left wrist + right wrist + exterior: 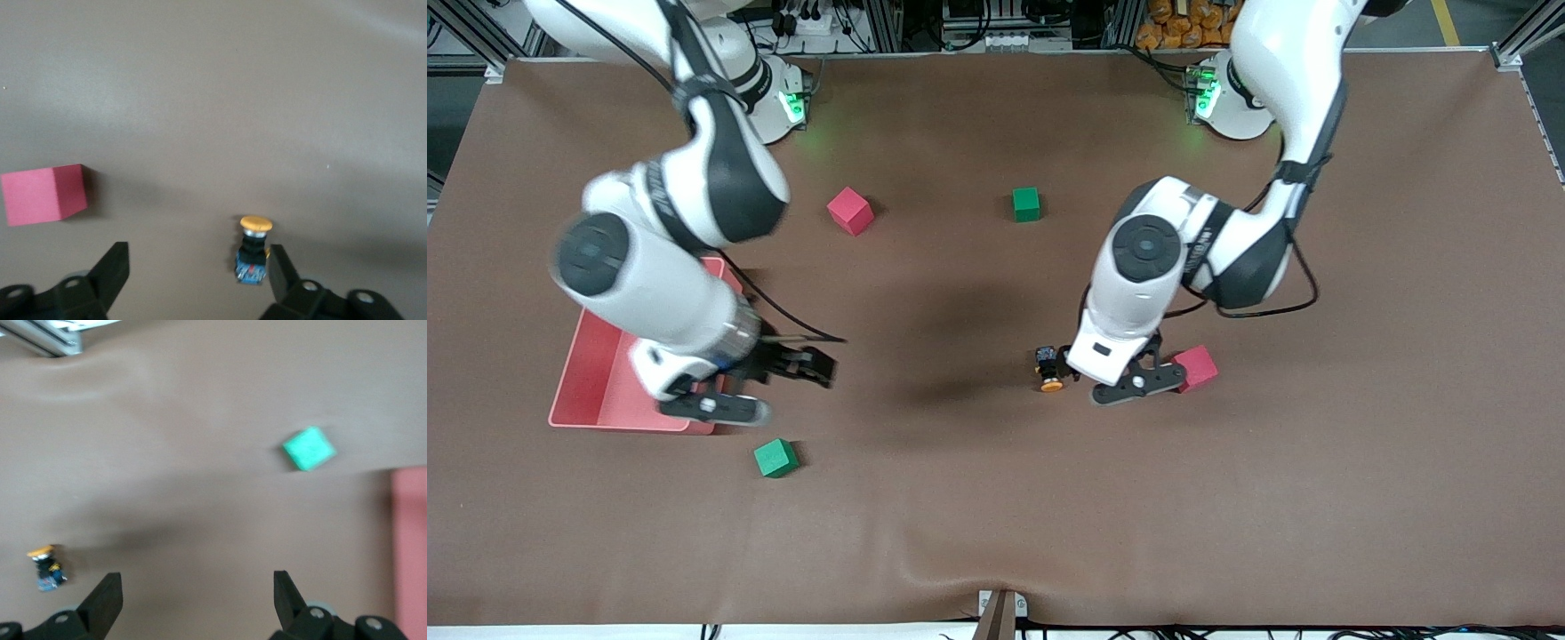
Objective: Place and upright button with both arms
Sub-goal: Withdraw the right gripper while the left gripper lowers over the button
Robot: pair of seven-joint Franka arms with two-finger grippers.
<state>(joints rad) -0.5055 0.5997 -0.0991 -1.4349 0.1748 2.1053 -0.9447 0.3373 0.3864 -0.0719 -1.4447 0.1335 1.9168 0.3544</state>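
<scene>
Button (1050, 371) lies on its side on brown table (996, 516), orange cap toward front camera, near table middle. Left gripper (1089, 378) well above button: fingers spread wide, nothing gripped. Red cube (1195, 368) below and beside left gripper, toward left arm's end. Right gripper (783, 373) well apart from button, over pink tray (596, 391) edge, fingers wide open, empty. Green cube (775, 458) near tray.

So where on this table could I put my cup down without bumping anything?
The bare brown stretch between the green cube and the button. It is crowded where the left gripper hovers over the button beside a red cube, and around the pink tray.
</scene>
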